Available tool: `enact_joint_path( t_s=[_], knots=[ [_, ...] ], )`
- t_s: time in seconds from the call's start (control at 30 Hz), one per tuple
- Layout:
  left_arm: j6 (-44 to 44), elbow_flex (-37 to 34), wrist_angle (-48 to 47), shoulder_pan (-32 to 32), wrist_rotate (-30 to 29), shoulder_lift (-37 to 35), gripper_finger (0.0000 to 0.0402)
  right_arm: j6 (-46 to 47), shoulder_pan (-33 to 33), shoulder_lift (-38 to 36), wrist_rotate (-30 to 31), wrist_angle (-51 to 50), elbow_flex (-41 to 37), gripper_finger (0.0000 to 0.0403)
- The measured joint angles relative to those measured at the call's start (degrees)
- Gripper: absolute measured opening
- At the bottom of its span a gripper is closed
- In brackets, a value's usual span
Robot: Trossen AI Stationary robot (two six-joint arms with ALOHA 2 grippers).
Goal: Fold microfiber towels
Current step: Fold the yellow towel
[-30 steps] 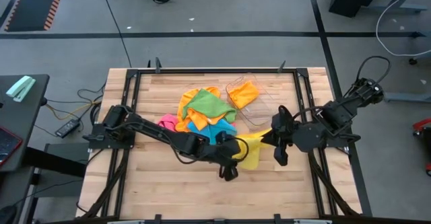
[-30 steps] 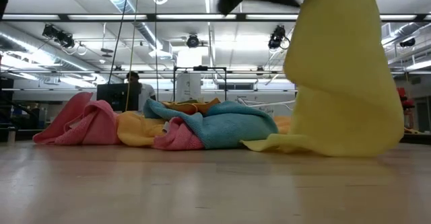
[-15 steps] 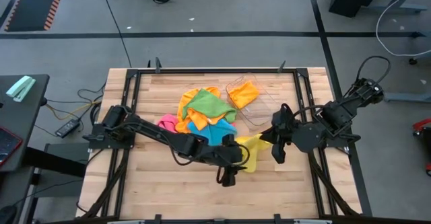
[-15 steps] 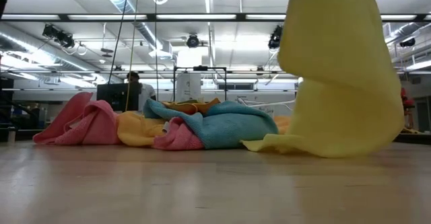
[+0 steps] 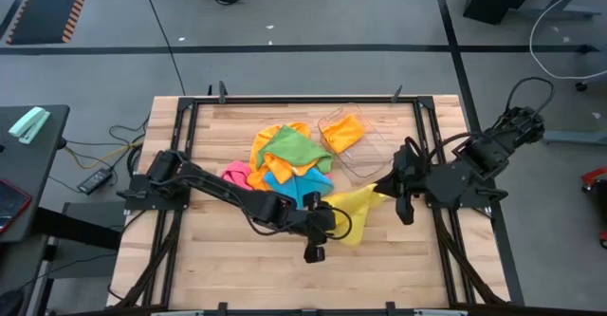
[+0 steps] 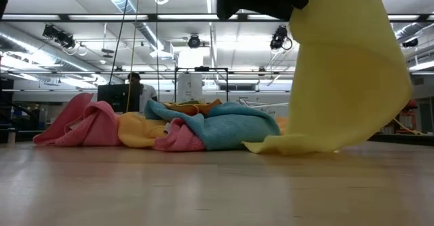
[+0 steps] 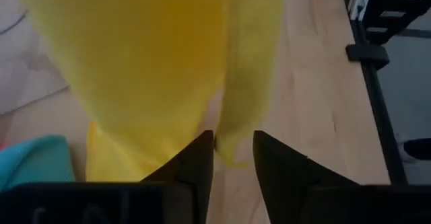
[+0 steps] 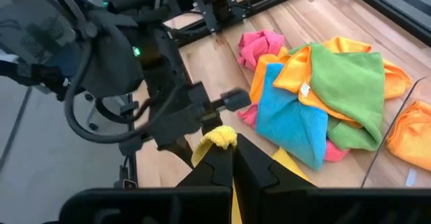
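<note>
I'm holding the yellow towel [image 5: 353, 208] aloft, pinched in the right gripper [image 8: 225, 158], to find its free edge; the left gripper [image 7: 234, 158], part-spread, is straddling that hanging edge.

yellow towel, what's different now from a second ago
The right end effector, shut on the yellow towel's corner, has risen slightly. The left end effector has slid leftward along the towel's low end and its fingers have narrowed around a hanging edge. The towel pile and clear tray stayed put.
</note>
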Motion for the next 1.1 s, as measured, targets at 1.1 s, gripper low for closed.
enact_joint_path(
  t_s=[1.1],
  knots=[
    [-9.41,-0.01,3.23,2.01,4.46,7.24,0.0227,1.01,-0.35,-0.05,0.22,2.40,-0.02,0.0006]
  ],
)
